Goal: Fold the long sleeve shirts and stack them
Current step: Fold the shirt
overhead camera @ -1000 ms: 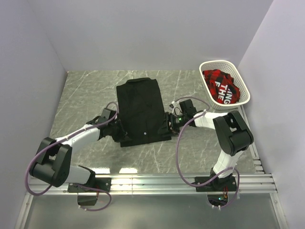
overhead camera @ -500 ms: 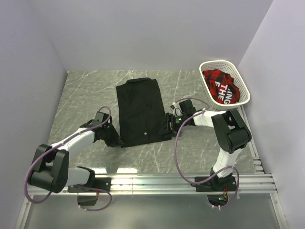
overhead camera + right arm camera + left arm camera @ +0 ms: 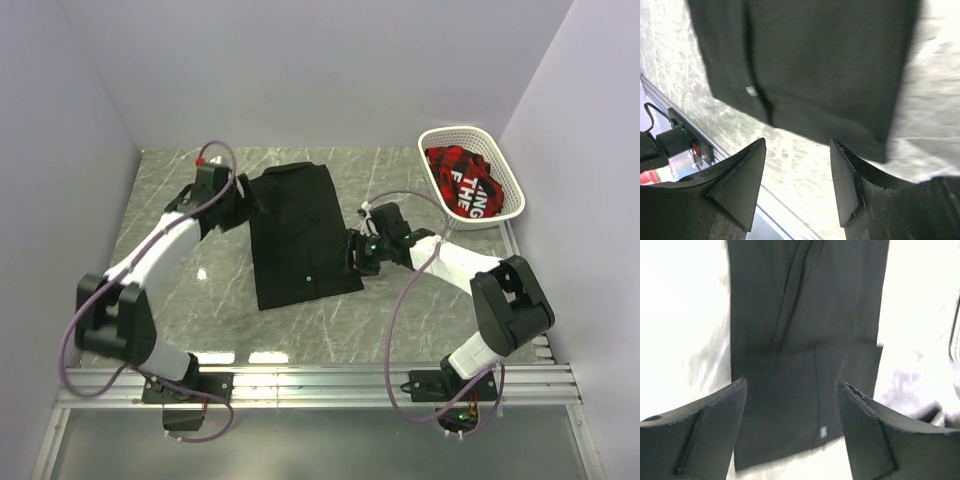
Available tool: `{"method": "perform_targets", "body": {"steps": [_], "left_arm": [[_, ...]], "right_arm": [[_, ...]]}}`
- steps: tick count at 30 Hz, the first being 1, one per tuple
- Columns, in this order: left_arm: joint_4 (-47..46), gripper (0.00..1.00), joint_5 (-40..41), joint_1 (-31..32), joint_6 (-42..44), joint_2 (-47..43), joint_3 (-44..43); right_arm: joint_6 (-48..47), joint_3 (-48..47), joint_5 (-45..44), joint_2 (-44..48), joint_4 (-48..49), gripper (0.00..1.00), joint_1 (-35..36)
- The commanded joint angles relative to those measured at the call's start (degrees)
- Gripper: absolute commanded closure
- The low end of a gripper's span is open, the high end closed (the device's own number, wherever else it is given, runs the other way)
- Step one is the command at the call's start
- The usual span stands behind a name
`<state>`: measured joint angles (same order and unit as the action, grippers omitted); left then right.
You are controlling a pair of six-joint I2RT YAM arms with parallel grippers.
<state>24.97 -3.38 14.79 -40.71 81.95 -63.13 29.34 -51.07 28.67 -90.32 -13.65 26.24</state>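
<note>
Pale walls are enclosing a grey marbled bench (image 3: pixel 180 260). The black long sleeve shirt (image 3: pixel 300 235) is lying flat at its centre as a long, narrow panel. The left hand (image 3: pixel 248 200) is hovering at the far left corner, jaws apart and empty; the right hand (image 3: pixel 354 254) is waiting just beside the near right edge, likewise parted and holding nothing. A white basket (image 3: pixel 505 190) holding a red garment (image 3: pixel 460 180) is standing well apart at the far right. Judgement: the end-to-end fold is calling for both hands pinching matching corners, keeping edges square. Since a second ago, the left hand has let go and swung from the near left corner, and the panel is lying about as wide as before.
</note>
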Motion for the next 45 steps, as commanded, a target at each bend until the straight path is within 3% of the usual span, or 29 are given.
{"method": "perform_targets", "body": {"steps": [1, 5, 12, 18, 25, 29, 34, 38, 41, 45], "left_arm": [[-5.01, 0.24, 3.29, -0.11, 5.98, 8.47, -6.2], [-7.21, 0.43, 2.85, -0.11, 8.8, 18.22, -15.58], [-8.98, 0.51, 0.83, -0.02, 11.09, 33.34, -25.46], [-10.03, 0.54, 2.58, -0.2, 8.9, 37.75, -22.04], [-7.31, 0.58, 6.1, -2.3, 1.0, 35.83, -14.57], [-6.43, 0.59, 5.66, -4.24, -8.13, 30.82, -3.62], [-8.08, 0.57, 3.91, -4.42, -13.95, 17.92, 9.93], [-10.12, 0.45, 1.01, -4.42, -19.84, 4.91, 23.81], [-8.9, 0.37, -0.58, -4.24, -19.59, -4.67, 26.57], [-2.83, 0.25, 1.7, -3.28, -15.55, -14.95, 24.03]], "right_arm": [[5.1, 1.32, -8.6, 3.31, 1.95, 0.38, 4.08], [8.8, 2.82, -11.34, 3.14, 3.89, 0.45, 5.14], [10.82, 2.38, -13.11, 0.95, 5.04, 0.5, 5.31], [10.65, 1.59, -12.06, -4.94, 6.7, 0.5, 4.44], [4.59, -3.41, -12.58, -11.01, 2.15, 0.5, 0.14], [-0.32, -12.18, -13.72, -16.36, -1.64, 0.5, -2.51], [-3.76, -23.44, -16.36, -21.99, -5.68, 0.5, -3.48], [-4.73, -30.83, -16.54, -25.42, -6.04, 0.5, -3.39], [-5.52, -35.49, -16.36, -26.75, -6.3, 0.5, -3.39], [-6.58, -33.5, -16.27, -22.29, -6.13, 0.49, -3.39]]}}
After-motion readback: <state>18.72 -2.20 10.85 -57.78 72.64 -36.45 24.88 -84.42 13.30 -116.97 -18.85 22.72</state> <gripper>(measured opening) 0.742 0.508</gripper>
